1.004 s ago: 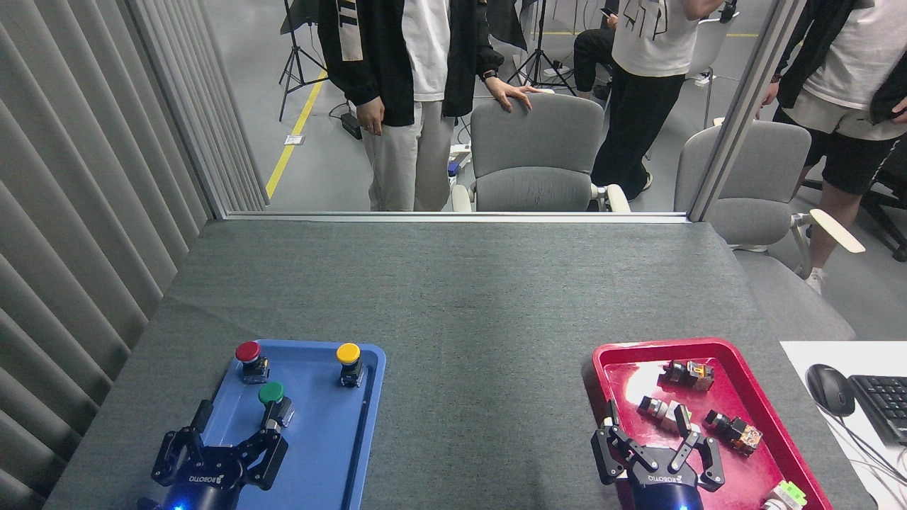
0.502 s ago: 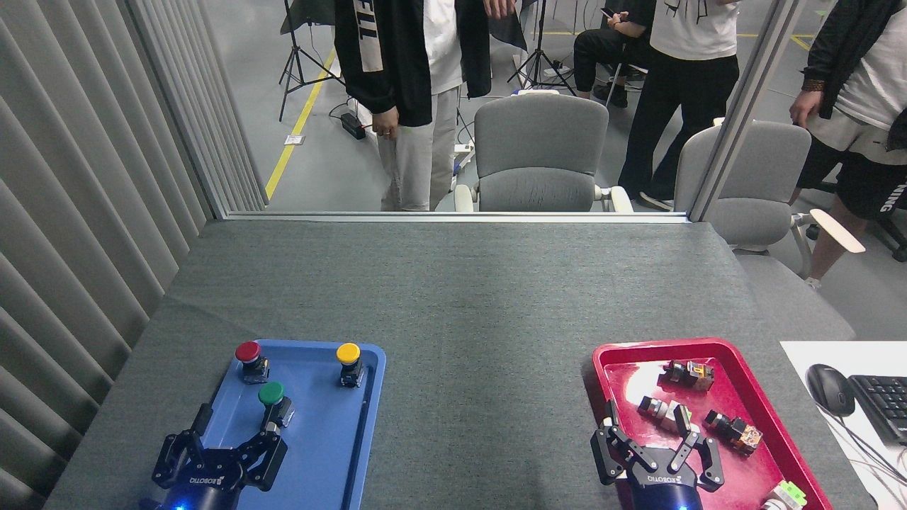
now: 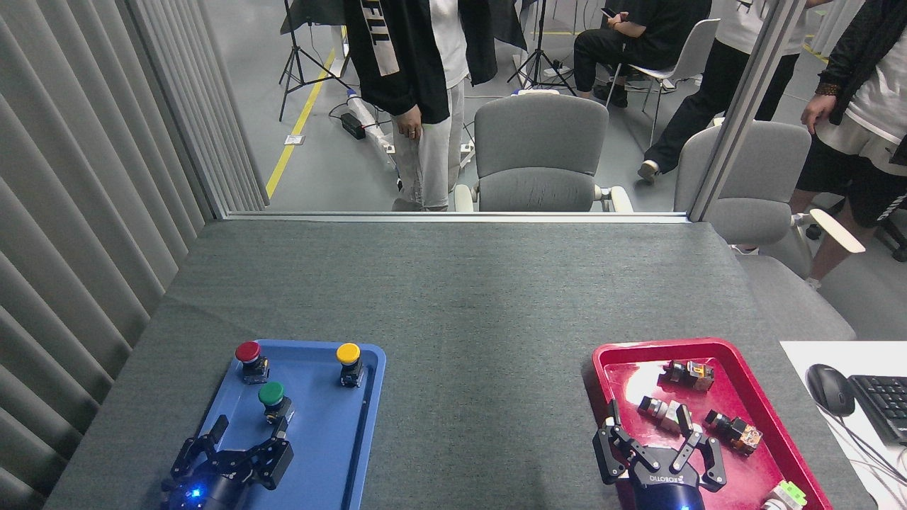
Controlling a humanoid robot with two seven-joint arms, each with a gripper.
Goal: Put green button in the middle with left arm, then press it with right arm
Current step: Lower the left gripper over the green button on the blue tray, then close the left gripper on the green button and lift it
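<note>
On the left, the blue tray (image 3: 322, 453) holds three push-buttons: the red button (image 3: 249, 358) at about ten o'clock from the green button (image 3: 273, 400), and the yellow button (image 3: 348, 361) at about two o'clock from it. The green button stands upright in the tray's middle, not yet lifted. The left arm's gripper (image 3: 249, 432) has changed most over the last second: it has dropped toward the blue tray and turned a little, so its fingers, spread wide with nothing between them, now sit at about six to seven o'clock of the green button, the right fingertip close to the button's body; earlier that finger reached up alongside the body. My guess is the arm is re-aligning its approach, so the grasp has yet to be made. The middle (image 3: 482, 368), the bare grey cloth between the trays, lies at three o'clock from the button and is free to receive it. Further right, the right arm's gripper (image 3: 648, 425) hangs over the near part of the red tray (image 3: 772, 418), fingers spread wide and empty, almost where it was a second ago, waiting for its pressing turn. Behind the table the standing people have shifted about.
</note>
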